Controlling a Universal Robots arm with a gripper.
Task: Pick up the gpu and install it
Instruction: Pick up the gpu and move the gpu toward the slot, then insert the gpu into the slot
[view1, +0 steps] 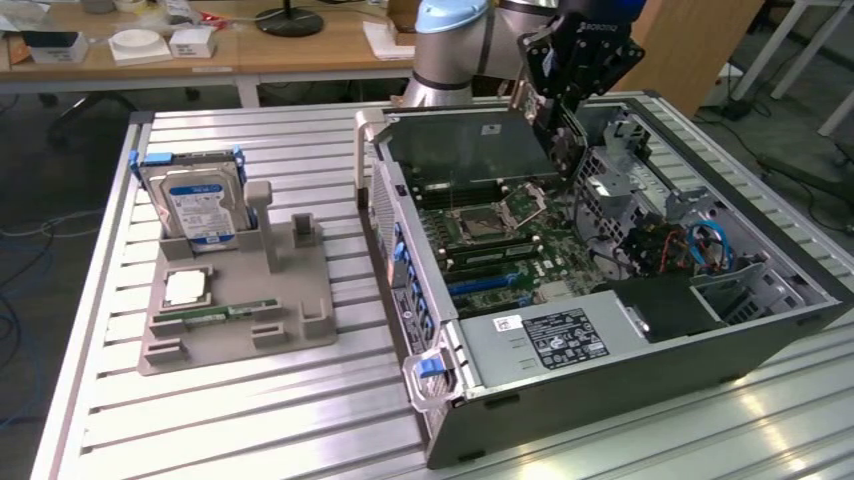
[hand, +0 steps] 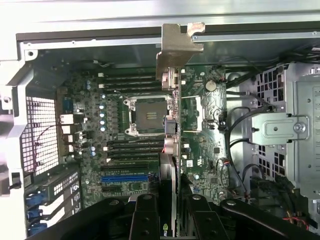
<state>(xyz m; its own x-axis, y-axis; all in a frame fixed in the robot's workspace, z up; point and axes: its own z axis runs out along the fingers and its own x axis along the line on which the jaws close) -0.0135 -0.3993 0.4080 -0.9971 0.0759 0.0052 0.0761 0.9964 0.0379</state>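
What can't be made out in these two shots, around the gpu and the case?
gpu faces: wrist view sees it edge-on.
Motherboard part behind the gpu: exterior view, the card covers it.
Power supply label text: exterior view, too small.
Hard drive lower end: exterior view, sunk in its holder.
Gripper body: wrist view, cut off by the picture's edge.
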